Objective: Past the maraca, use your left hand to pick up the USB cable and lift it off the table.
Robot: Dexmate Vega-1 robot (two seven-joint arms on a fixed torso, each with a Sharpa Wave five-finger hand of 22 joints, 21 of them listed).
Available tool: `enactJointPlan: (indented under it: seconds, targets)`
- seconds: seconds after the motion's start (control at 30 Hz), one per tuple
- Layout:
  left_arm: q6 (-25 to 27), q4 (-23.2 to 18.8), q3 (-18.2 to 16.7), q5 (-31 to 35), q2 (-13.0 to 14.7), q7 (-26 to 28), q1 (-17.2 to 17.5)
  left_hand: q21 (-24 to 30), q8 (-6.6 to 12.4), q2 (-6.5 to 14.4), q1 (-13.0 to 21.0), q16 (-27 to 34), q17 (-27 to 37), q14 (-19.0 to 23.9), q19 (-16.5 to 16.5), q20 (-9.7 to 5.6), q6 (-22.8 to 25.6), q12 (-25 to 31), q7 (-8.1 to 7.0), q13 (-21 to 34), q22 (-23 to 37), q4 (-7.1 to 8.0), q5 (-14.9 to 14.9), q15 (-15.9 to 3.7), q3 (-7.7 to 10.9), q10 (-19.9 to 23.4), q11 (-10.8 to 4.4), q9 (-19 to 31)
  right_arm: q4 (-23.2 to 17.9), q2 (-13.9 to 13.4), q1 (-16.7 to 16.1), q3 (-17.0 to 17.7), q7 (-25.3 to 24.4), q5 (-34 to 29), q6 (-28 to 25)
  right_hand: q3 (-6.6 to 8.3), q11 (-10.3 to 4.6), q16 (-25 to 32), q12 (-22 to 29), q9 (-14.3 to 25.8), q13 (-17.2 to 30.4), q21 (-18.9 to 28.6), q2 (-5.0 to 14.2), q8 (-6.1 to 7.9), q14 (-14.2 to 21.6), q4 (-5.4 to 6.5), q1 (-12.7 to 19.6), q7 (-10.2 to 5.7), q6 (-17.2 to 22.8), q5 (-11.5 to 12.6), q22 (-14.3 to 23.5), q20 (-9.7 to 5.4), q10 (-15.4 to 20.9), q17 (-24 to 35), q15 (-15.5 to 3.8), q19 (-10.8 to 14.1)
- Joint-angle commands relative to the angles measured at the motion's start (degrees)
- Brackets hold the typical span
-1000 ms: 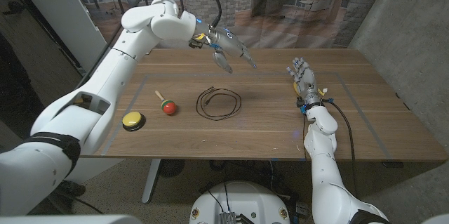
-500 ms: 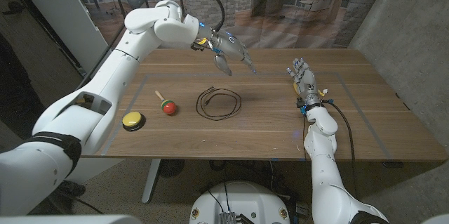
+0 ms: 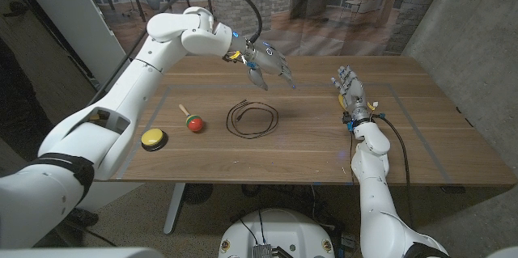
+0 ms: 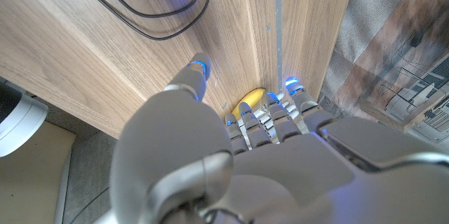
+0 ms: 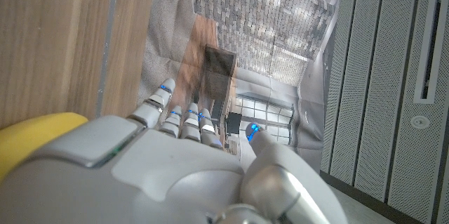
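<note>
The wooden table [image 3: 421, 141] carries everything. The left hand [image 3: 269, 64] hovers above it with fingers spread, holding nothing. The right hand [image 3: 350, 90] waits, fingers apart, empty. The coiled USB cable [image 3: 252, 118] lies below the left hand, the maraca [image 3: 192, 120] to its left.

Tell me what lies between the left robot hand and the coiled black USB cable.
Head view: only bare wooden table lies between the left robot hand, hovering above, and the coiled black USB cable.
</note>
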Motion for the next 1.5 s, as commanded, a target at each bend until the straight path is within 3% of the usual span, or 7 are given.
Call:
enactJointPlan:
  seconds: [0.03,0.6,1.5]
  targets:
    - [-1.7,1.0,0.8,4.4,0.2,5.6,-0.2,0.1,-0.38,0.1,1.3,0.3,0.1,0.1,0.1,0.41,0.2,0.1,-0.16,0.3,0.1,0.00,0.0,-3.04,-0.64,0.2,-0.16,0.2,1.1,-0.4,0.9,-0.3,-0.1,-0.2,0.2,0.37,0.05,-0.2,0.0,0.2,0.3,0.0,3.34,0.03,0.3,-0.15,0.2,0.01,0.4,0.0,0.1,-0.21,0.4,0.1,-0.05,0.5]
    - [-3.0,4.9,3.1,5.7,-0.1,8.6,-1.3,0.1,-0.57,0.0,2.5,0.5,0.2,0.6,0.3,0.43,1.4,0.5,-0.10,0.6,0.2,0.69,0.2,-3.37,-2.73,1.5,-0.10,0.3,1.4,-0.8,1.4,-0.6,-0.4,-0.8,0.1,0.58,0.10,-0.2,0.0,0.2,0.3,0.0,3.26,-0.02,0.3,-0.29,0.4,0.05,0.4,0.0,0.1,-0.11,0.4,0.1,-0.08,0.5]
    - [-3.8,10.2,5.1,3.6,-1.2,7.6,-2.0,0.1,-0.56,0.4,3.6,0.7,0.3,1.0,0.5,0.23,3.5,1.5,-0.29,1.0,0.2,1.43,0.5,-3.69,-5.65,4.7,0.14,0.4,1.2,-1.0,1.7,-0.9,0.0,-0.6,0.6,0.74,0.16,-0.2,-0.1,0.2,0.3,0.0,3.17,-0.01,0.4,-0.28,0.4,0.00,0.5,-0.1,0.1,-0.10,0.5,0.1,-0.07,0.6]
